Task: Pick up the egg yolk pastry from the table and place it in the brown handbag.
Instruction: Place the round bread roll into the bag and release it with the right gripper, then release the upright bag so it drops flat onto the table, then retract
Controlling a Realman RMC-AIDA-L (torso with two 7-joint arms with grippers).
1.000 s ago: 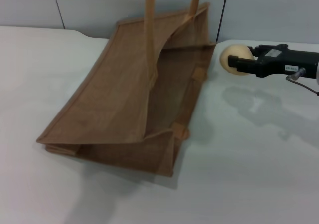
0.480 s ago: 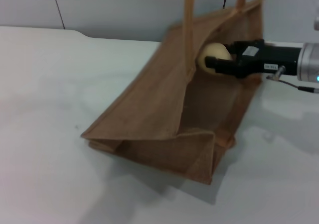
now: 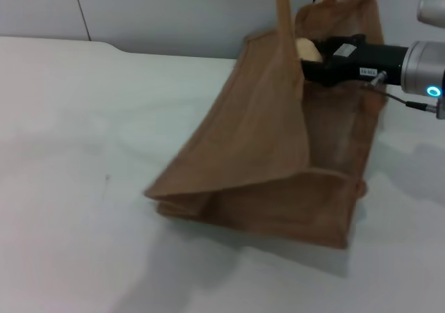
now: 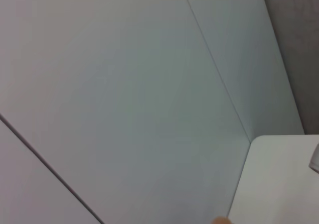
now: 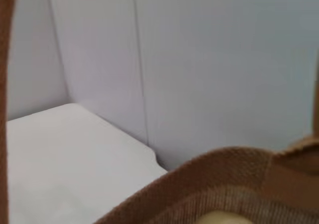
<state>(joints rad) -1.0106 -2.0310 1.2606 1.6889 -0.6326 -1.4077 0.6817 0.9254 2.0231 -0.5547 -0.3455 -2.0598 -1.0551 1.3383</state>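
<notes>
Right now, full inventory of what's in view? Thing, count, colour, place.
bag: 1, brown woven with tan edging, hanging over the table right of centre, mouth open toward the right arm.
handles: 2 seen, tan, rising from the bag's top out of the head view.
pastry: 1, pale yellow, inside the bag's mouth at the gripper tip, mostly hidden by the near wall.
table: 1, white, under everything.
wall: grey panels, behind the table.
right gripper: 1, black, reaching into the bag from the right, jaws part open around the pastry.
left gripper: not in view; its wrist camera shows only wall and a table corner.
</notes>
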